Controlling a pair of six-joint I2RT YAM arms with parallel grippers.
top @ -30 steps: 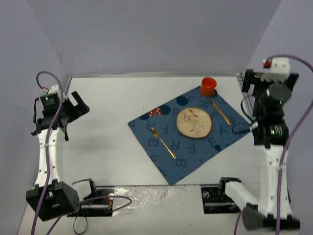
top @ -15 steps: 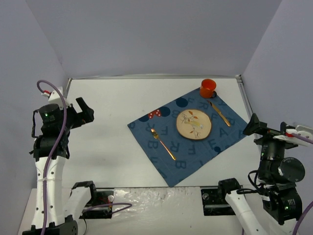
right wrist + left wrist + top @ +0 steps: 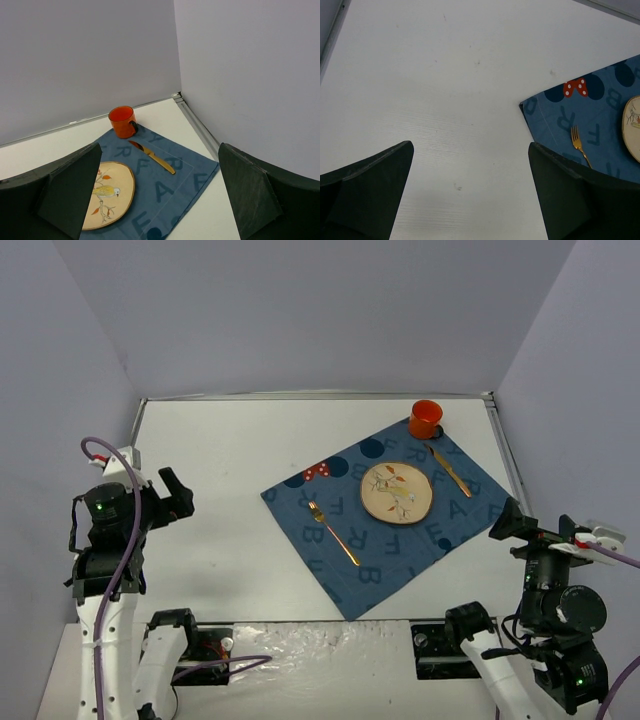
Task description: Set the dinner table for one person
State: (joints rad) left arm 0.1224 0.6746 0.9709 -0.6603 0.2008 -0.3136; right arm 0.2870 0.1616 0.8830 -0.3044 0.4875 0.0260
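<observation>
From above: one dinner table, white and flat, under everything. On its right half, one blue cloth, turned at an angle. On the cloth, one round tan plate. Left of the plate and apart from it, one gold fork. Right of the plate, one gold knife. At the far corner of the cloth, one orange mug, upright. Printed on the cloth: big letters F, R, B, A, E, dark round dots, and one red bow with white spots. Two arms: left gripper above the left side of the table, right gripper near the right edge, both away from the cloth.

From the left wrist: two dark fingers spread wide over bare table, nothing between them. Beyond, one corner of the cloth with the bow, letters R and F, the fork, an edge of the plate.

From the right wrist: two fingers far apart, empty. Between them, farther off: mug, knife, and plate with one small yellow bird painted on it. Letters A, R, F readable.
</observation>
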